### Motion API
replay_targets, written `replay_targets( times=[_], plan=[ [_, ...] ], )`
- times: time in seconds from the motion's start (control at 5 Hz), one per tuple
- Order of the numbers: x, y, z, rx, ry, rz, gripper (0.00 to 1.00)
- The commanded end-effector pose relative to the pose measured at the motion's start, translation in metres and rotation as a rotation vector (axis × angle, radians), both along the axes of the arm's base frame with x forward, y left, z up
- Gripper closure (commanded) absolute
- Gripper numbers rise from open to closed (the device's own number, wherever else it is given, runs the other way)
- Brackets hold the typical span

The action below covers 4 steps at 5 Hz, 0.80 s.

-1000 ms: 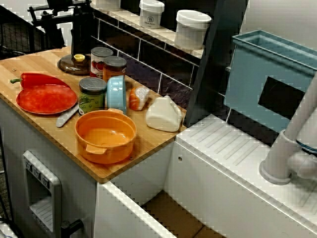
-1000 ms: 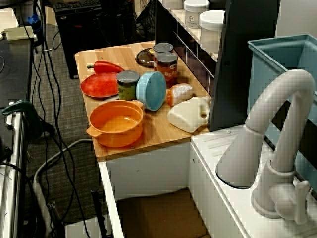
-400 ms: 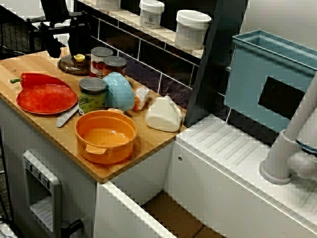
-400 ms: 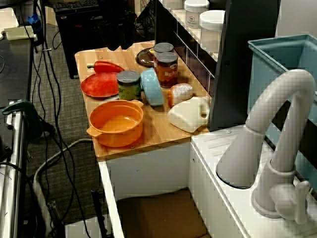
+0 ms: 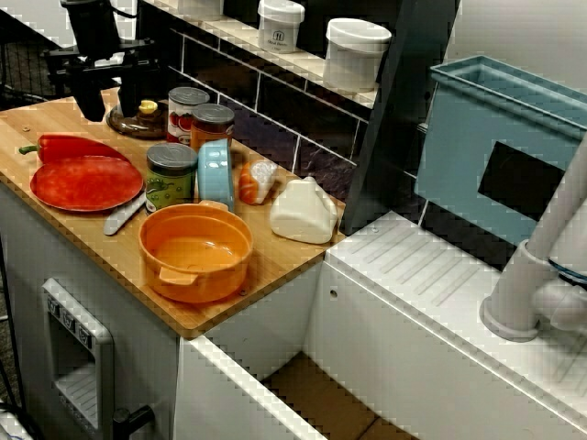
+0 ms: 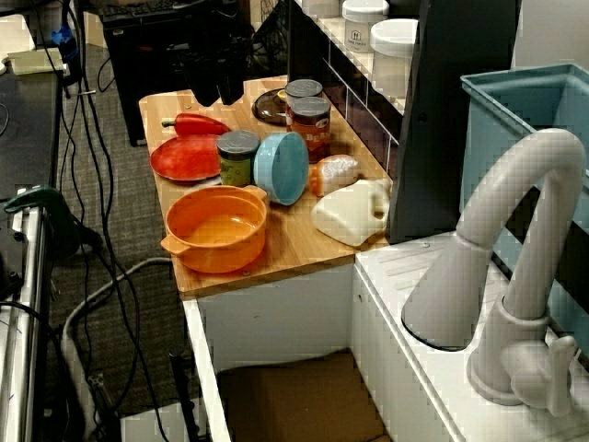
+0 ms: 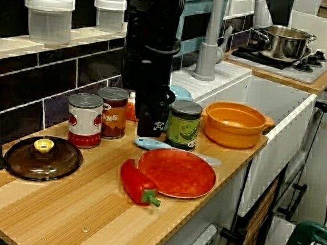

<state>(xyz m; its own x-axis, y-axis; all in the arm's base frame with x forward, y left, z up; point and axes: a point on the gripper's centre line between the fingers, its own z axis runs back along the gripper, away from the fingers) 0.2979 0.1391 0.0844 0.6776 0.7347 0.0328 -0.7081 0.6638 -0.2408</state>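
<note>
Reading the high view from the sink end first: gripper (image 5: 108,99) hangs above the wooden counter (image 5: 275,261) near its far end, fingers spread, nothing between them. Red pepper (image 5: 69,147) lies flat and looks nearest below it, resting against the far-end rim of the red plate (image 5: 87,183). Brown glass lid (image 5: 138,124) sits just behind, by the wall edge. Blue bowl (image 5: 215,174) stands on its rim, apparently propped by the green-labelled jar (image 5: 171,179) and the cans (image 5: 212,128).

Faucet-side view: gripper (image 6: 213,87) is dark against clutter, two fingers apart. Pepper (image 6: 198,124) is below and camera-side of it, with no contact.

View from the counter's far end: gripper (image 7: 152,124) is edge-on, so the gap isn't readable here. Its tip looks clear of the surface. Pepper (image 7: 138,184) lies in front, stem toward the counter's front edge, body touching the plate (image 7: 176,172) rim.
</note>
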Motion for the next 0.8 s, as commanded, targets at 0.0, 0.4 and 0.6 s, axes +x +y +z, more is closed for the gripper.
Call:
replay_targets(
  times=[0.0, 0.4, 0.6],
  plan=[
    [-0.015, 0.036, -0.004, 0.022, -0.007, 0.012, 1.00],
    [-0.020, 0.046, 0.001, -0.007, 0.022, -0.093, 0.00],
    [-0.018, 0.048, 0.001, -0.079, 0.038, -0.274, 0.00]
  ],
)
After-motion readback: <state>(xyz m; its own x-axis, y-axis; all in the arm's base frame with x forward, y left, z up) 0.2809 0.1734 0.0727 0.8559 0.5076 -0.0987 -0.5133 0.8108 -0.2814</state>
